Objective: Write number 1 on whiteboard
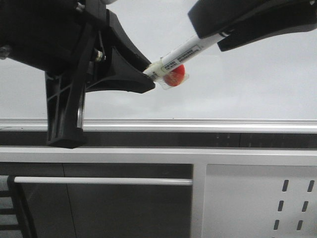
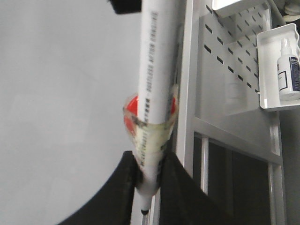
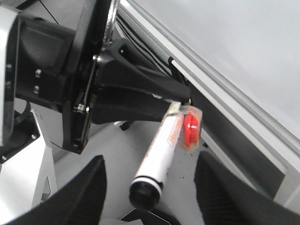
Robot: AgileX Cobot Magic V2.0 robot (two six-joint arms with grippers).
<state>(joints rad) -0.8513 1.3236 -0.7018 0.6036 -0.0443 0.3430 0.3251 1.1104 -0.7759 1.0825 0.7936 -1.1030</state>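
The whiteboard (image 1: 247, 89) fills the background, with its silver rail (image 1: 198, 124) along the lower edge. No number 1 stroke shows on it in any view. My left gripper (image 1: 148, 74) is shut on the tip end of a white marker (image 1: 185, 49) that has a red disc (image 1: 176, 77) taped to it. In the left wrist view the fingers (image 2: 126, 187) pinch the marker (image 2: 157, 70) and its black tip pokes out past them. My right gripper (image 3: 150, 164) is open, its jaws wide on either side of the marker's black rear end (image 3: 146, 192) without touching it.
A grey perforated metal panel (image 1: 262, 198) sits below the rail at the right and also shows in the left wrist view (image 2: 234, 61). A white shelf tray (image 2: 267, 70) holds a spray bottle (image 2: 288, 65). A white horizontal bar (image 1: 99, 181) runs at lower left.
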